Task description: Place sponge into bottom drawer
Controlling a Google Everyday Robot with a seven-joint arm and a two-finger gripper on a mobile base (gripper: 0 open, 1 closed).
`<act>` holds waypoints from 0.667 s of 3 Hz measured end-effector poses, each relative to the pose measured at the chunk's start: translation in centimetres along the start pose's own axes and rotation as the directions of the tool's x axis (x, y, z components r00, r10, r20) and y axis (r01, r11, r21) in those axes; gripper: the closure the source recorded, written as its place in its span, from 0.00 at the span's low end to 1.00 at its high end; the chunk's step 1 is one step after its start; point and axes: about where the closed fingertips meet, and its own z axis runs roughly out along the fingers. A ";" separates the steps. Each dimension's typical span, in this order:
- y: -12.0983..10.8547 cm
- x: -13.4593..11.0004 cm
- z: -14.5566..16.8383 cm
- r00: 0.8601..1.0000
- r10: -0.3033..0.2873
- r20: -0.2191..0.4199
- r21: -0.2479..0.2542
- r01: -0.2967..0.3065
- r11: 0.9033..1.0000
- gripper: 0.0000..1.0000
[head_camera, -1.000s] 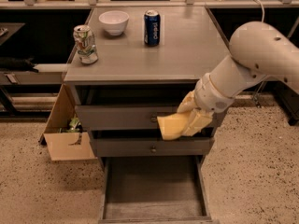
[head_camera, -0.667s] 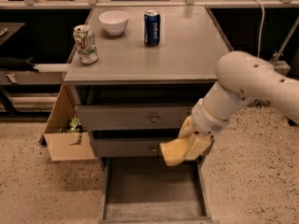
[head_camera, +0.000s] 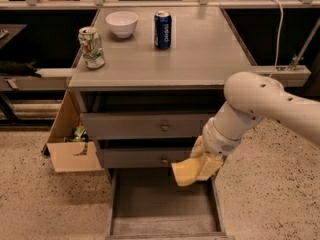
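My gripper is shut on the pale-yellow sponge and holds it in the air at the right side of the cabinet. The sponge hangs just above the back right part of the open bottom drawer, level with the front of the middle drawer. The bottom drawer is pulled out and its worn grey floor shows with nothing in it. My white arm comes in from the right.
On the cabinet top stand a white bowl, a blue soda can and a green-white can. The top drawer is shut. A cardboard box sits on the floor at the left.
My gripper has moved down and a little left with the sponge, from the level of the top drawer to just above the open bottom drawer.
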 end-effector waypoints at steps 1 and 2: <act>0.5 3.4 5.9 0.997 0.082 0.017 -0.003 -0.082 0.997 1.00; -0.9 6.1 12.4 0.983 0.160 0.092 0.040 -0.164 0.986 1.00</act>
